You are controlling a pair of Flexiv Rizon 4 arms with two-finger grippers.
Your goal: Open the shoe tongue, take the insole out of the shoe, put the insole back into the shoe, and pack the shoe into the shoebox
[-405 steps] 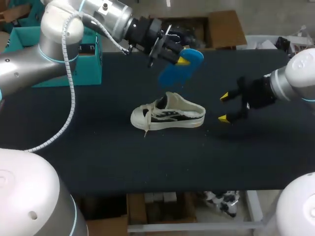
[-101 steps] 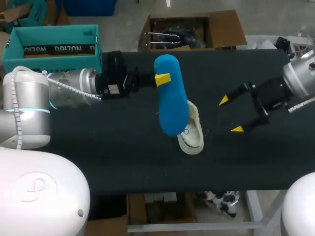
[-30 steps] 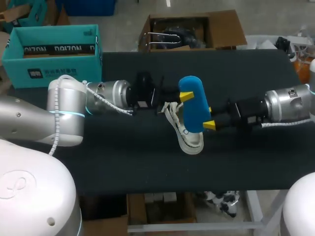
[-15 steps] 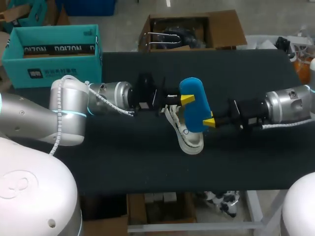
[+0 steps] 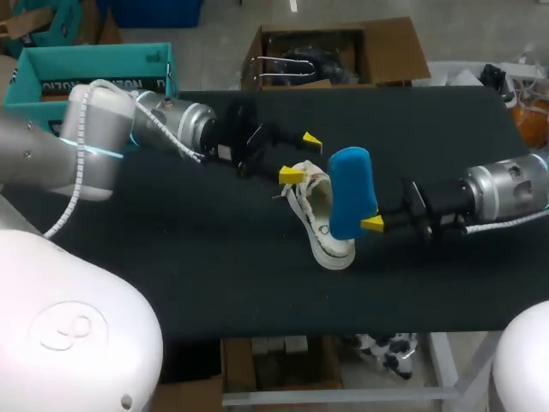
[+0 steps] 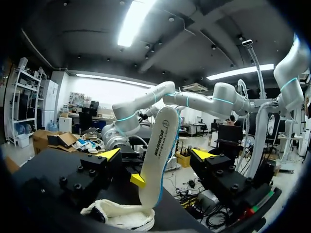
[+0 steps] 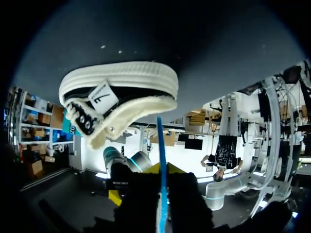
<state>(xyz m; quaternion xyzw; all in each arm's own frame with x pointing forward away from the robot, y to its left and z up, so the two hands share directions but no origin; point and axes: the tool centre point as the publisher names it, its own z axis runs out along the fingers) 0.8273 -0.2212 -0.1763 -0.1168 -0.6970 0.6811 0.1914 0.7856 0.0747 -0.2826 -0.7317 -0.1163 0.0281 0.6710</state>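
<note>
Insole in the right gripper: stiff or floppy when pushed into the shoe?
Probably fairly stiff: the insole, pinched near one end by the right gripper, stands straight without drooping. Likely light, since it looks thin edge-on in the right wrist view. It may flex against the shoe.

Matt foam-like insole [image 5: 350, 193], canvas shoe [image 5: 333, 251] with smooth rubber edge, matt cloth-covered table [image 5: 171, 257]

Shoe [image 5: 319, 225]: low cream sneaker, black side panels, thick white sole rim, laces loose, resting on the tabletop [image 5: 214, 275]. Insole [image 5: 350, 193]: one face blue, the other white, out of the shoe, standing nearly upright, lower end near the shoe's opening, pinched in the right tool [image 5: 369, 221]. Shoebox [image 5: 94, 53]: teal, open, well apart from the shoe, far-left of it.
</note>
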